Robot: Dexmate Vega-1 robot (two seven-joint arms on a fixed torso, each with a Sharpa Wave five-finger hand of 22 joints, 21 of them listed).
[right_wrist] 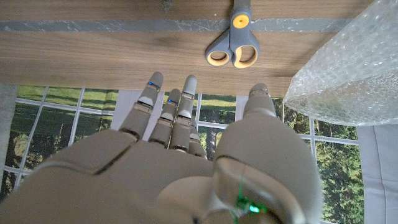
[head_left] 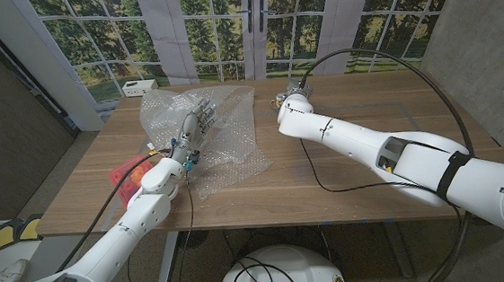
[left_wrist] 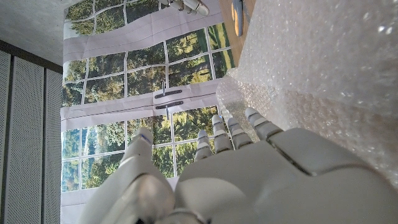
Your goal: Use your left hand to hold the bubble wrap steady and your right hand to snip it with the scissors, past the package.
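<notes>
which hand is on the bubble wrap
The left hand: it reaches over the bubble wrap. The right hand is off to the side, open, near the scissors, holding nothing.

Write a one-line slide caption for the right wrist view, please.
Open right robot hand reaching toward scissors on table, beside bubble wrap.

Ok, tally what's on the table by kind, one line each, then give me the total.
Bubble wrap: 1 sheet, under the left hand
Scissors: 1 pair, grey with yellow-lined handles, lying beyond the right hand
Red and orange item: 1, at the table's left edge, too unclear to name
White box: 1, at the far left corner
Total: 4
</notes>
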